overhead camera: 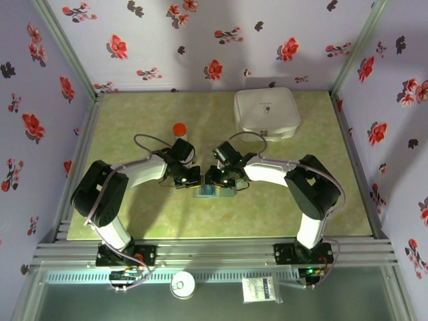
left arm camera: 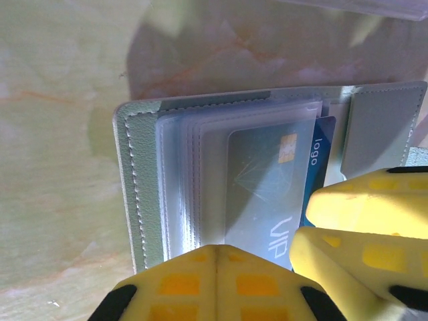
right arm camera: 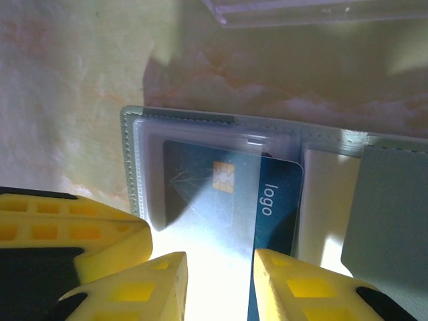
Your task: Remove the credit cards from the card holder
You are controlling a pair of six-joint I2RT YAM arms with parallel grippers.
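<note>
The card holder lies open on the table, grey-green with clear sleeves. One blue credit card, with a gold chip and the word "logo", sticks partly out of its sleeve toward the middle fold. My left gripper is shut, its tips resting on the sleeve stack's near edge with nothing between them. My right gripper is open, one fingertip on the sleeve and the other on the card's bare end. From above, both grippers meet over the holder.
A white rounded box stands at the back right. A small bottle with a red cap stands just behind the left wrist. A clear plastic edge lies beyond the holder. Flowered walls close three sides.
</note>
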